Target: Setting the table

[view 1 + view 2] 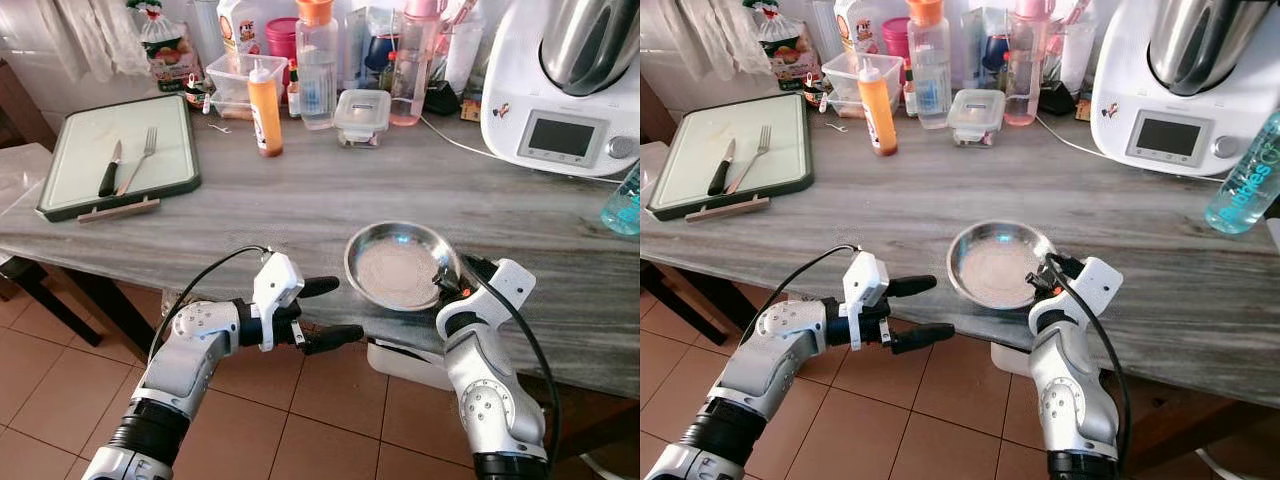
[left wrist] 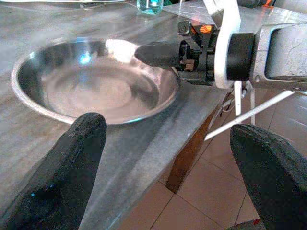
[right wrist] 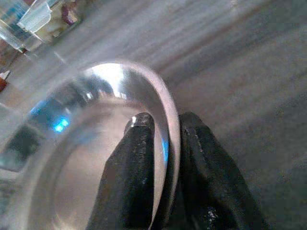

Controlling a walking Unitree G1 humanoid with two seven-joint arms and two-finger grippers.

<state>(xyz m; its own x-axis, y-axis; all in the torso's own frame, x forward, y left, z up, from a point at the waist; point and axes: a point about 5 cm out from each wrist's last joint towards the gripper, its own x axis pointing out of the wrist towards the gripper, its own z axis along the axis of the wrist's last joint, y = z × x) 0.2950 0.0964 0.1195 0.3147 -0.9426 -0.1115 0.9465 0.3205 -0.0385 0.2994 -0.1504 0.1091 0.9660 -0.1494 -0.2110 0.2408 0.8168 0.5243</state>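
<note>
The steel bowl (image 1: 400, 265) sits right way up, its mouth facing the ceiling, close to the near edge of the grey table (image 1: 300, 200); being round, it has no long axis to speak of; its rim nearest the robot's right side is pinched by the right claw (image 3: 165, 143), one black finger inside the bowl and the other outside, clamped on the thin wall. The left claw (image 1: 330, 312) hangs just off the table's near edge, to the left of the bowl and apart from it, its two fingers spread wide and pointing toward the bowl. Farther back on the left lies a green-rimmed cutting board (image 1: 70, 200) carrying a knife (image 1: 109, 170) and a fork (image 1: 140, 158), both lying roughly away from the robot; behind stands an orange squeeze bottle (image 1: 264, 108), and a white kitchen machine (image 1: 560, 90) on the right; the bowl looks empty, though glare makes that uncertain.
</note>
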